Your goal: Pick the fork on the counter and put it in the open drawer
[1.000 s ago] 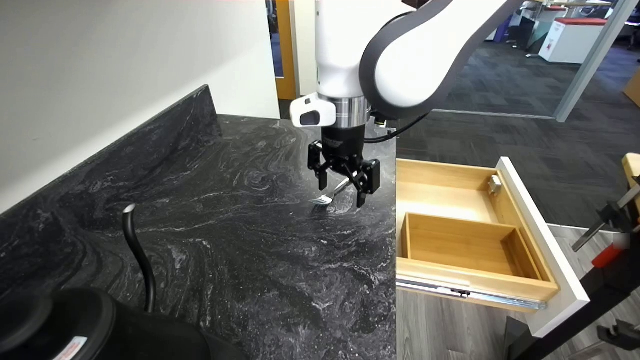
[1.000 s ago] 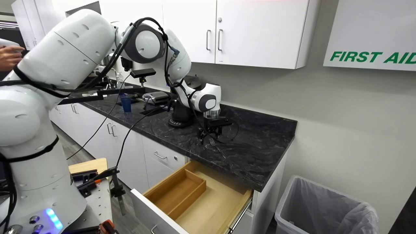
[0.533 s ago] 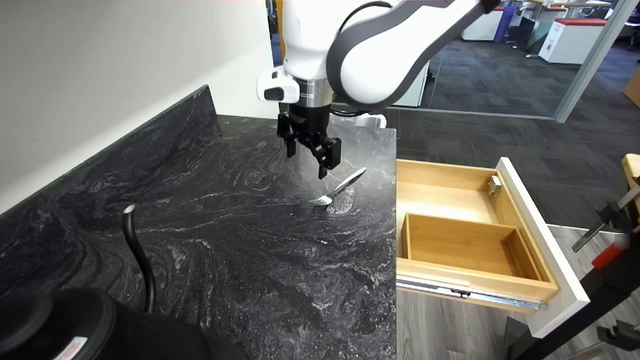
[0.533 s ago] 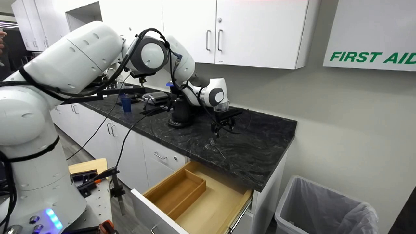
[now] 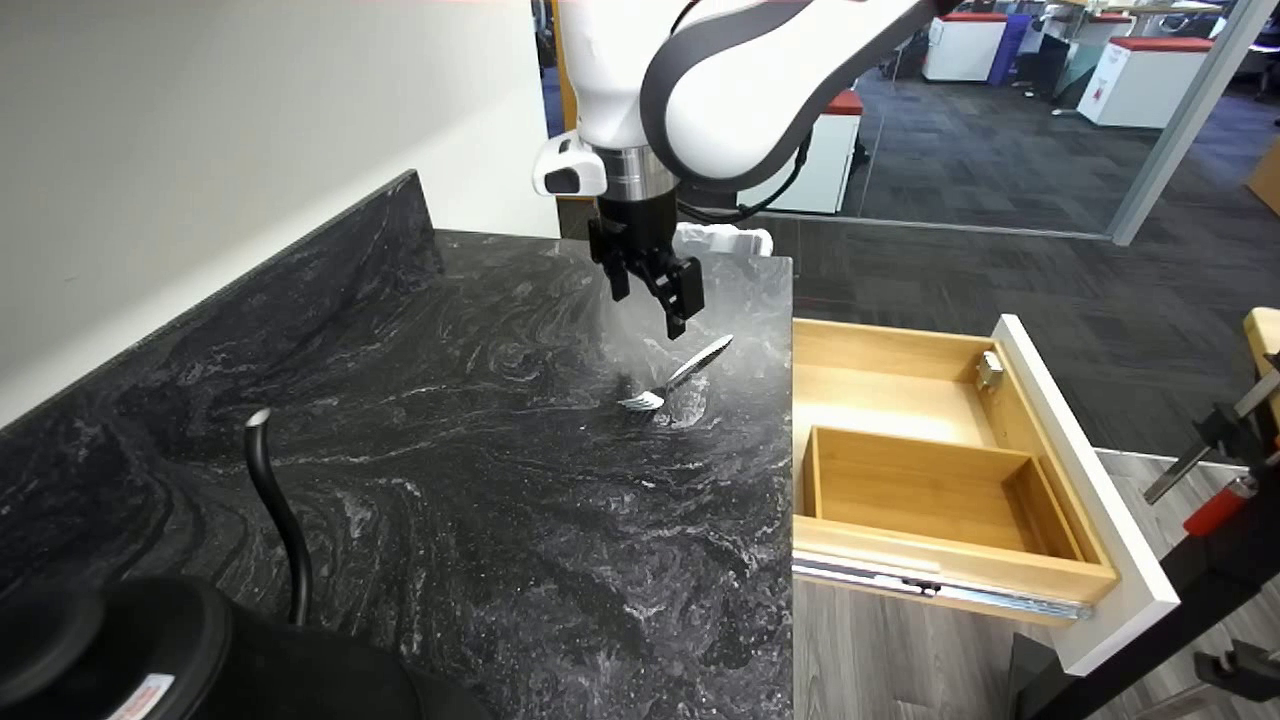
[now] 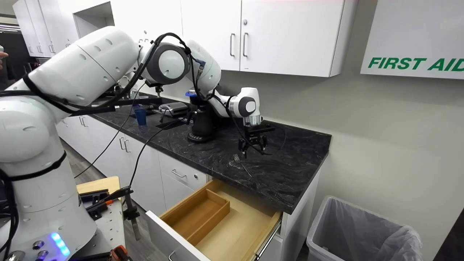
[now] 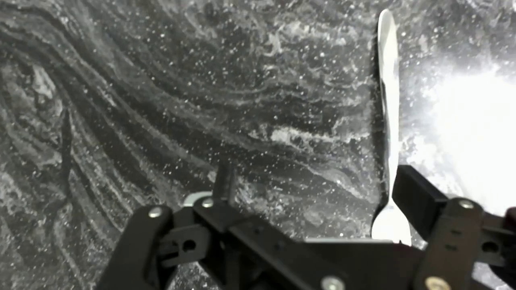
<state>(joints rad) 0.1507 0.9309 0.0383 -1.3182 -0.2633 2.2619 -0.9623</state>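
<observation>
The tabletop (image 5: pixel 560 580) is a dark grey-black stone slab with whitish veining; a raised back edge (image 5: pixel 330 265) runs along the wall (image 5: pixel 250 130). Below the front edge, the drawer (image 5: pixel 890 405) stands pulled out; its interior is light wood and contains a smaller wooden insert (image 5: pixel 920 450). White wall cabinets (image 6: pixel 290 36) and a white unit lettered FIRST AID (image 6: pixel 417 36) are mounted higher up, and a waste bin (image 6: pixel 326 228) with a translucent liner stands beside the end of the base cabinets. A black appliance (image 6: pixel 202 125) and a blue cup (image 6: pixel 140 115) stand farther along the tabletop. Beyond its free end, in an exterior view, dark carpet (image 5: pixel 1000 170) covers the floor. Compared with one second earlier, the hand (image 5: pixel 648 316) is displaced toward the free end of the tabletop in both exterior views. In that earlier frame it covered part of the fork (image 7: pixel 391 108) in an exterior view; the fork now shows there along its whole length. Fork and drawer have kept their positions. The jaws of the hand stand wide apart. The hand is suspended above the tabletop, apart from the fork; its exact height cannot be told. The fork lies flat on the tabletop, set obliquely to the front edge, with the handle end nearer that edge and the tines farther from it. In the wrist view, the handle extends away from the hand, the head lies toward it, and one finger (image 7: pixel 419 201) appears just beside the neck. The outer end of the head is hidden there behind the hand's linkage.
</observation>
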